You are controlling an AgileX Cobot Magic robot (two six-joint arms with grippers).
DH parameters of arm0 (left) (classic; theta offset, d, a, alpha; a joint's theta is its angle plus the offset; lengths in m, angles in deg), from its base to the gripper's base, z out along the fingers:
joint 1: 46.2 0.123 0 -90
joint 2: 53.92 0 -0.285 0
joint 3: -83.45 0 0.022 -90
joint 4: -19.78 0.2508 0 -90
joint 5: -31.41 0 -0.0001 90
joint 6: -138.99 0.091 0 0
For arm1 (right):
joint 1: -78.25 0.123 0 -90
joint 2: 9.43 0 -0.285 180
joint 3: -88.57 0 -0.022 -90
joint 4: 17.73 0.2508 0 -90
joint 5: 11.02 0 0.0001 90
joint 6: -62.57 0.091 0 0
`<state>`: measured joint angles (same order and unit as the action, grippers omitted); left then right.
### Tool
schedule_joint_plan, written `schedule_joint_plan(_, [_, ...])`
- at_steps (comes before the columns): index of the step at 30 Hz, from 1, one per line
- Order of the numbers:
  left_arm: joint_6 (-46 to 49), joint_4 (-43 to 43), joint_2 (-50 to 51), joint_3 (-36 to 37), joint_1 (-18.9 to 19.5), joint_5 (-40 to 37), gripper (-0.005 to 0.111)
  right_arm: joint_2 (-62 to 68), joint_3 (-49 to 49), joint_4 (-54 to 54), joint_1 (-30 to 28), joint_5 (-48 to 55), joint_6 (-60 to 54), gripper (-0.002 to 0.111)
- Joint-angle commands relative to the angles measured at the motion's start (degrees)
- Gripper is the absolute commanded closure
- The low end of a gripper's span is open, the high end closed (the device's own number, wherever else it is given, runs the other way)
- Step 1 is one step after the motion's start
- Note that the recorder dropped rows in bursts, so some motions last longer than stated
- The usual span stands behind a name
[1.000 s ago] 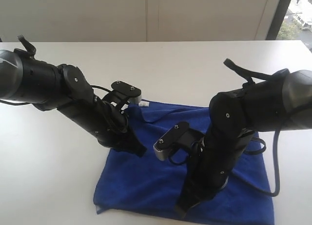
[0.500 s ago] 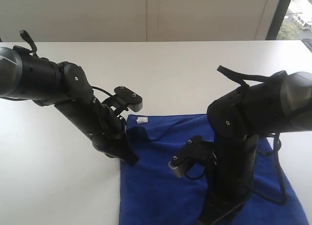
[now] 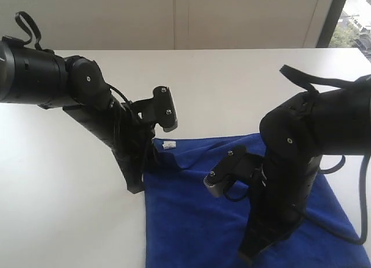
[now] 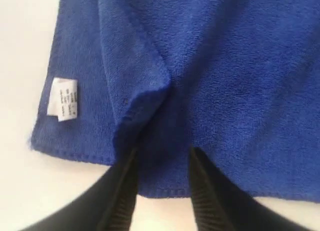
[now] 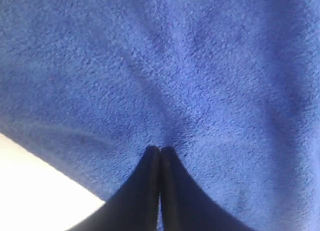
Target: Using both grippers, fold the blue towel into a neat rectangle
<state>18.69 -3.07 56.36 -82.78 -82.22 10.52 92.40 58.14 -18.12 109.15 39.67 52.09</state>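
So the white table [image 3: 232, 88] is basically bare apart from the blue towel [image 3: 191, 216], which lies spread out flat near the front of it in the exterior view, one layer as far as I can see, with a bit of rumpling along the far edge. I'd call this the grab step, no fold made yet. The right gripper [image 5: 159, 161] has its jaws pressed together tip to tip down on the cloth near the front edge, and the wrinkles all run into that spot, so I reckon it's pinching a bit of towel. The left gripper [image 4: 160, 191] is at the towel's left hem with its jaws a narrow way apart, straddling a little raised pucker, and the hem runs flat between them, so it looks like it's not clamped on. Next up I'd guess the left one needs to close on that hem, then both lift together and carry their edge over to the opposite one, keeping the hems lined up. The small white care label [image 4: 64, 98] sits at the corner, and its print is way too tiny and blurry to read
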Motion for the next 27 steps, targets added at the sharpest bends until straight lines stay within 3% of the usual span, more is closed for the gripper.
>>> schedule_joint_plan(1, [8.9,-2.7,-0.4,0.0,-1.1,2.5,0.05,-0.5,-0.2,-0.7,-0.1,-2.3,0.3,0.108])
schedule_joint_plan(6, [11.7,-3.9,-0.4,0.0,-2.6,7.4,0.05,-0.5,-0.2,-0.3,-0.1,-4.0,0.3,0.108])
schedule_joint_plan(23, [12.1,-3.6,2.1,0.0,-3.5,10.1,0.051,-0.5,-0.2,0.9,-0.1,-6.0,0.3,0.108])
schedule_joint_plan(27, [12.1,-3.6,2.2,0.0,-3.5,9.4,0.06,-0.5,-0.2,0.9,-0.1,-6.0,0.3,0.108])
